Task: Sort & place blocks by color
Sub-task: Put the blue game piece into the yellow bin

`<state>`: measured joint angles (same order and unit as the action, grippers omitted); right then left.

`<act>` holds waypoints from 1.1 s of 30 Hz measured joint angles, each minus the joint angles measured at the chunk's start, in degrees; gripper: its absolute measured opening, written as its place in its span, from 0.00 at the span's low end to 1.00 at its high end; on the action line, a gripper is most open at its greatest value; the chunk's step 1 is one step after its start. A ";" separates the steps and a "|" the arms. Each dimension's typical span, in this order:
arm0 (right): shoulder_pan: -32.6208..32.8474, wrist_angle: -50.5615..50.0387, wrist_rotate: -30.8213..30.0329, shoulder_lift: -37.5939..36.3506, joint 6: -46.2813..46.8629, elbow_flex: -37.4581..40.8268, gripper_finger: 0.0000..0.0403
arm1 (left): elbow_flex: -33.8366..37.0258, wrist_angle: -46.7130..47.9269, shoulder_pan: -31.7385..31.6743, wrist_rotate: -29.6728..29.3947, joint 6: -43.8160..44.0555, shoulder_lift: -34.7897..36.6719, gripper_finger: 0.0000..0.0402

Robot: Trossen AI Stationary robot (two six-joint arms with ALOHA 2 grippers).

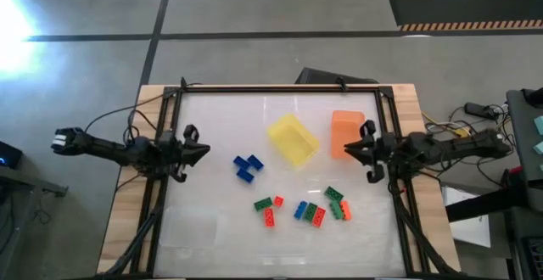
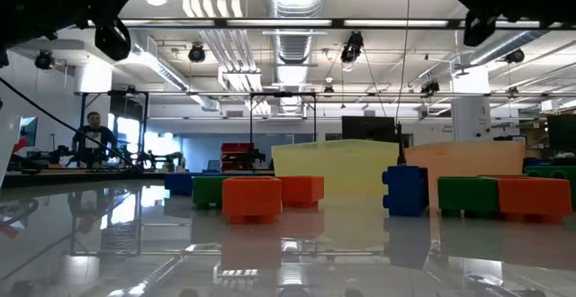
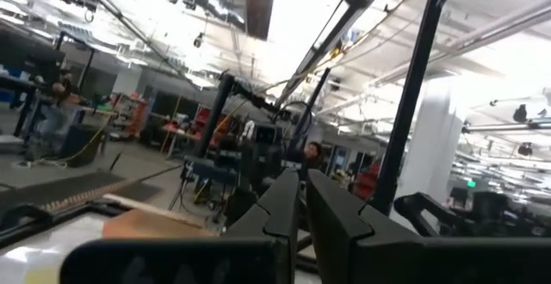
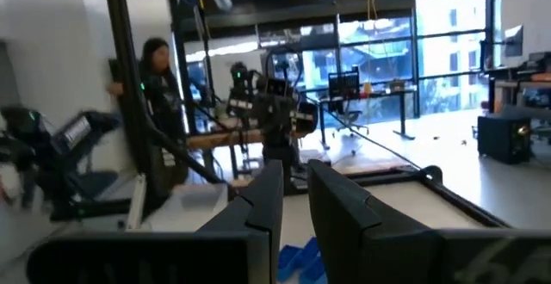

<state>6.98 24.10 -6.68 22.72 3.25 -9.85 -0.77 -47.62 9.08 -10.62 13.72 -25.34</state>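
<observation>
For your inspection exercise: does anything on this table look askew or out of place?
Yes. The yellow tray sits turned at an angle, unlike the orange tray beside it. The blocks lie scattered outside both trays, unsorted.

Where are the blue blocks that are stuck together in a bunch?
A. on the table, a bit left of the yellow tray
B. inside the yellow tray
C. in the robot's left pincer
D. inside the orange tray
A. In the high view the blue blocks lie on the bare table, just left of and below the yellow tray, and no pincer touches them.
</observation>
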 joint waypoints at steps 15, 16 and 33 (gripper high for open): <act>3.37 -7.01 4.15 23.86 -6.93 -18.80 0.12 | -0.38 -9.90 -0.01 -0.50 -10.21 -2.24 0.03; 3.63 -8.74 4.12 25.11 -6.95 -20.26 0.12 | -0.39 -10.63 -0.02 -0.53 -10.21 -2.24 0.03; 8.00 -30.40 3.64 44.20 -4.38 -41.10 0.05 | -0.49 -12.29 -0.02 -0.83 -14.49 0.06 0.03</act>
<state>14.98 -6.30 -3.04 66.92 -1.13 -50.94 -1.26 -59.91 9.06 -11.44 -0.76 -25.27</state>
